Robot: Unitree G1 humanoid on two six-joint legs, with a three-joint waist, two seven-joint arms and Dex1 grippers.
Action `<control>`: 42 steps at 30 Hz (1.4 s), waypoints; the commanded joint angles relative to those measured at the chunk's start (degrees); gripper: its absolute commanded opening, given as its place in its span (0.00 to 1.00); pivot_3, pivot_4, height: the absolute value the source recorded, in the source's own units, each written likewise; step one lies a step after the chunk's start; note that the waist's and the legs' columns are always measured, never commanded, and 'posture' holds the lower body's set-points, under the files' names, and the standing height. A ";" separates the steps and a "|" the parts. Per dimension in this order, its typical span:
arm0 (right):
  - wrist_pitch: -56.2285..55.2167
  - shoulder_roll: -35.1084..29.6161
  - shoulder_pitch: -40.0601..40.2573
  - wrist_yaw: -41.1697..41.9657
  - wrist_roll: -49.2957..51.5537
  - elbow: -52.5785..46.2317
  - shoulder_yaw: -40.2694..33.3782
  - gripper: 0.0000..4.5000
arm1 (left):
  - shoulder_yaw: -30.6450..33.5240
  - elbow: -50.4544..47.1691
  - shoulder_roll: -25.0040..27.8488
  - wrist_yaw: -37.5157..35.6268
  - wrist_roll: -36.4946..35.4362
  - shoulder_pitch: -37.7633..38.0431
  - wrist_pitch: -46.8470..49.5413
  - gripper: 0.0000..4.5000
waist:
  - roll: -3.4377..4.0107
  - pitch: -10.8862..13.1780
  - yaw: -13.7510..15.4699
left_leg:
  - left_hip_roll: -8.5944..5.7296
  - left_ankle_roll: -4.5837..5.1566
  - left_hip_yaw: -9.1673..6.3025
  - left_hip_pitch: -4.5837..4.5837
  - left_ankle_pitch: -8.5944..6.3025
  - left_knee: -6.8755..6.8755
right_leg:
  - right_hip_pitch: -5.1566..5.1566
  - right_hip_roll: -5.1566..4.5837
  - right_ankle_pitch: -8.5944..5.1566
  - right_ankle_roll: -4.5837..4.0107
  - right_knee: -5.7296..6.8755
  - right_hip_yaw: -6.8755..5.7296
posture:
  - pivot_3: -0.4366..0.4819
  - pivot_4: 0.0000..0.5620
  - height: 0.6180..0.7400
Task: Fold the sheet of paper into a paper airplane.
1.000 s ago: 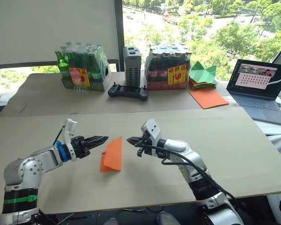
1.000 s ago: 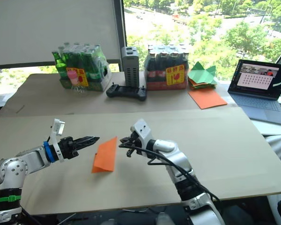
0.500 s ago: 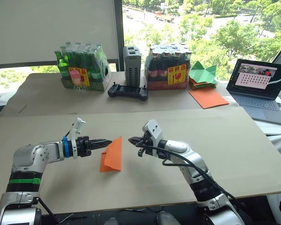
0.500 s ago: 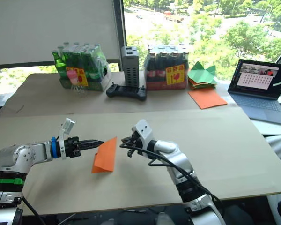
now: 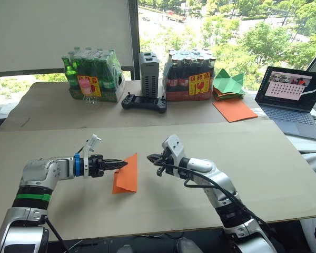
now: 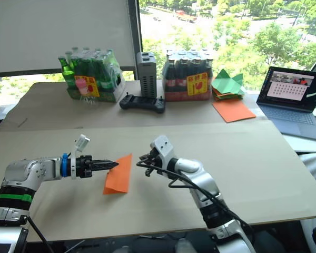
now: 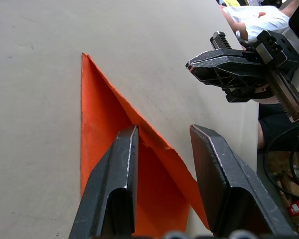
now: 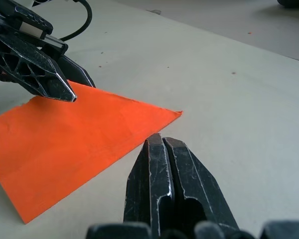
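Desk (image 5: 284,174) carries the sheet of paper (image 5: 126,174), folded and with one flap raised, between our arms. Our left claw (image 5: 122,165) has advanced to its left edge – fingers apart, holding nothing. Our right claw (image 5: 151,157) waits just beside, closed and empty – we judge a grasp comes next.

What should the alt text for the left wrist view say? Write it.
The left gripper, fingers open, reaches over the edge of the folded orange sheet of paper lying on a beige table. The right gripper hovers beyond the paper.
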 commanded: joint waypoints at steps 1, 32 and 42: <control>-0.04 -0.12 0.20 -0.05 0.99 -3.03 -0.57 0.00 | 0.19 0.60 -0.50 -0.81 0.77 -1.92 -1.04 0.39 | 0.00 0.00 0.06 | 0.00 0.00 0.00 0.00 0.00 0.01 | 0.00 0.00 0.00 0.00 0.01 0.00 | 0.48 0.27 1.00; -1.60 0.61 -0.27 -1.91 0.66 -1.32 -1.07 0.00 | 24.42 -16.42 -26.38 43.70 -5.04 5.94 -2.07 0.01 | -0.02 -0.01 0.65 | -0.10 0.00 -0.03 -0.03 0.00 0.07 | 0.00 -0.15 0.01 0.01 0.08 0.00 | 0.48 0.27 1.00; -2.63 1.06 -0.18 -1.99 0.63 -0.21 -0.85 0.00 | 33.14 -26.75 -38.91 65.15 -14.08 4.58 -5.52 0.01 | -0.04 -0.01 1.09 | -0.17 -0.01 -0.01 -0.05 0.00 0.08 | 0.03 -0.21 0.03 0.04 0.04 0.01 | 0.48 0.27 1.00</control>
